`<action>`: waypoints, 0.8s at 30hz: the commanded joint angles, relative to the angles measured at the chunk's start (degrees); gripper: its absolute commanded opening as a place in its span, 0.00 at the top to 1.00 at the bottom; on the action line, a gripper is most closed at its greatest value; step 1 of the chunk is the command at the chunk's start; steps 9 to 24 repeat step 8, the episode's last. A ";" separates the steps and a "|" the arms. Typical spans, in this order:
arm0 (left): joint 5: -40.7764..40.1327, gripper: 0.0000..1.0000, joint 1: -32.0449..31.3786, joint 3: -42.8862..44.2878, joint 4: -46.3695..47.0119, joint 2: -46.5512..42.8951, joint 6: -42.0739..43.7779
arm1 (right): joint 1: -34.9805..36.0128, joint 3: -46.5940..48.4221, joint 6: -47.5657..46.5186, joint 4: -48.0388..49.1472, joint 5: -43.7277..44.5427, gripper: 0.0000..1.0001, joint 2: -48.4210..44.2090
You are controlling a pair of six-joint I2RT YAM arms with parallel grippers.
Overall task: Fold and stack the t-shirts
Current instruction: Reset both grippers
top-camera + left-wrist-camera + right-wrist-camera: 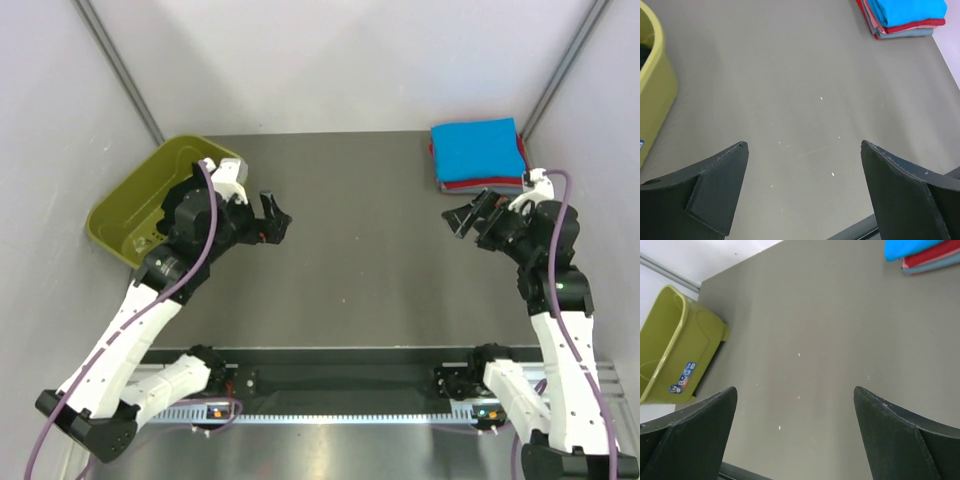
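Note:
A stack of folded t-shirts [478,155] lies at the table's far right corner, turquoise-blue on top, with red and grey-blue edges showing beneath. The same stack [905,15] appears at the top right of the left wrist view and at the top right corner of the right wrist view [922,252]. My left gripper [276,219] hovers open over the left middle of the table, nothing between its fingers. Just in front of the stack my right gripper [462,220] is also open and holds nothing, pointing toward the table's centre.
An olive-green plastic tub [150,195] stands tilted at the far left, behind my left arm; it shows too in the wrist views [652,95] [675,345]. Grey walls close in the table on three sides. A metal rail [340,385] runs along the near edge.

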 commanded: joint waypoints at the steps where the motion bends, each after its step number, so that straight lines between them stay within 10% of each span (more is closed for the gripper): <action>1: -0.68 0.02 -0.12 1.53 0.05 -1.55 -0.21 | 0.42 3.68 -0.85 0.83 -1.38 0.00 -0.90; 24: 2.49 0.02 -0.12 1.89 1.01 -2.34 -0.38 | 0.42 6.75 -2.78 -0.31 -2.27 0.00 -2.58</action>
